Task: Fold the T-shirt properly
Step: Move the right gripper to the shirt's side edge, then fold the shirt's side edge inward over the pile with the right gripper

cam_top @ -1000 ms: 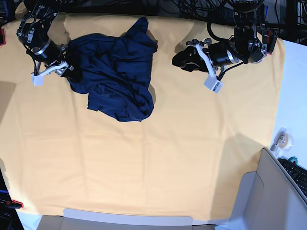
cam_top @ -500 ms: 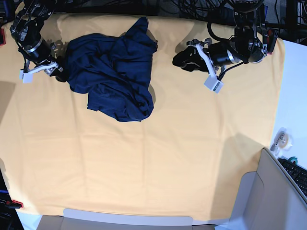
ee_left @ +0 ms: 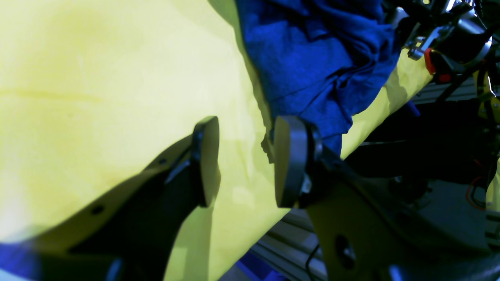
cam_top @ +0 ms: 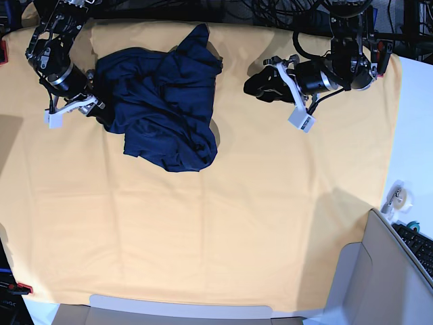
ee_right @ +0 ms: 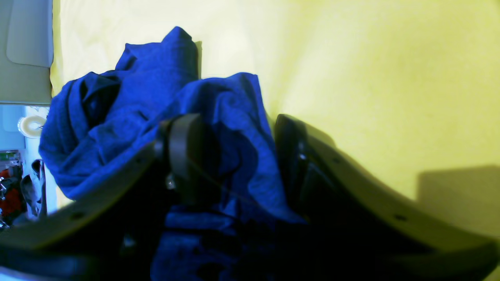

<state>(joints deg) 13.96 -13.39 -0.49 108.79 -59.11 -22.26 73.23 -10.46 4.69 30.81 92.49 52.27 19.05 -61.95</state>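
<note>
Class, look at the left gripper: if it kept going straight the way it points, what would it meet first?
Probably the yellow cloth just ahead of the left gripper; its jaws stand open and empty. The T-shirt lies farther along, slightly off to one side. Depth is unclear.

T-shirt (cam_top: pixel 162 105): dark navy, thin knit, plain. Crumpled in an unfolded heap on my yellow-orange cloth (cam_top: pixel 223 223), near its far edge; one fold lies between my right jaws.
</note>
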